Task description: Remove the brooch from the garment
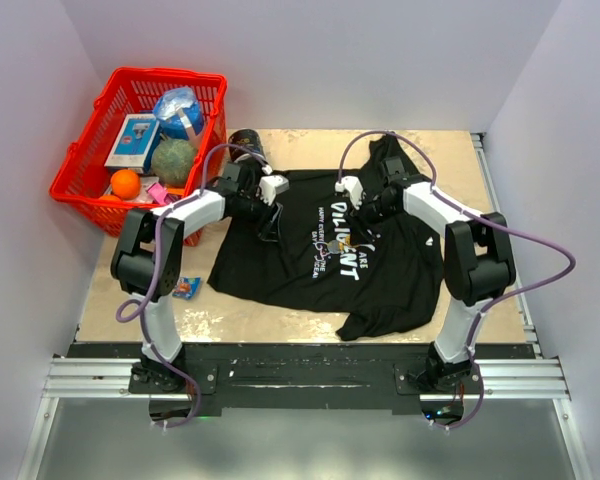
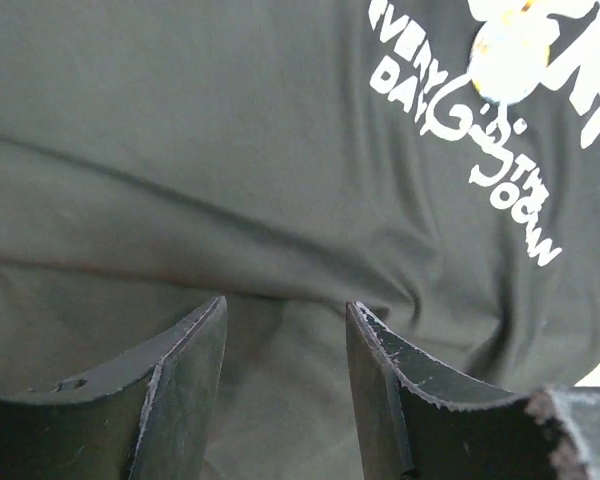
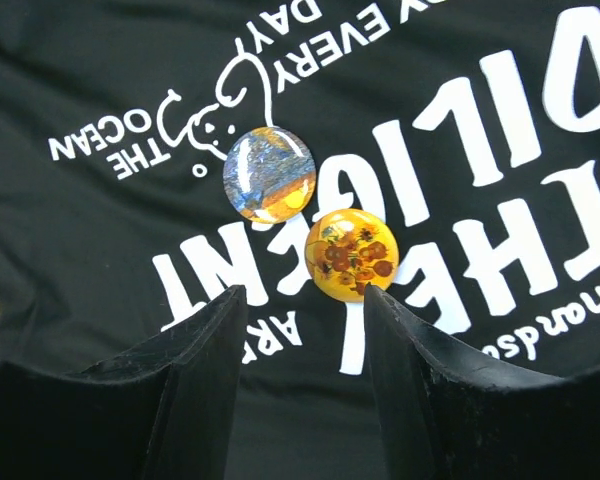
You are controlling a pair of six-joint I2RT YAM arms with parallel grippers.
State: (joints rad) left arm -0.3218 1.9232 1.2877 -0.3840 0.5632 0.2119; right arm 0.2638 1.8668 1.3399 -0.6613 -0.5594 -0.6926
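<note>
- Right gripper [image 3: 305, 292] is hanging low over the chest print of the black T-shirt [image 3: 70, 270], its two fingers standing apart with nothing between them.
- Just past those fingertips, two round brooches are sitting on the white lettering. The sunflower brooch [image 3: 352, 254] is lying nearest, roughly in line with the gap and closer to one finger. The blue-and-orange brooch [image 3: 268, 174] is lying just beyond it. Their rims are so close that I cannot tell whether they are touching.
- Left gripper [image 2: 285, 308] is hovering close over plain cloth of the same shirt, beside the lettering. Its fingers are parted too, with only fabric showing in the gap. I cannot tell whether the tips are pressing on the cloth.
- From above, the T-shirt is lying spread across the middle and right of the worktop [image 1: 230, 320]. One sleeve is reaching toward the far edge and another part is trailing toward the near edge. The two arms are leaning in over it, one from each side.
- A red basket [image 1: 170, 74] is sitting at the far left corner, carrying an orange [image 1: 126, 184], a green round thing [image 1: 174, 161], a blue bag [image 1: 180, 112] and a small box [image 1: 133, 140].
- A dark cylinder [image 1: 246, 142] is standing by the far edge, just beyond the left wrist.
- A small blue packet [image 1: 187, 288] is lying on bare worktop near the left edge, just off the shirt.
</note>
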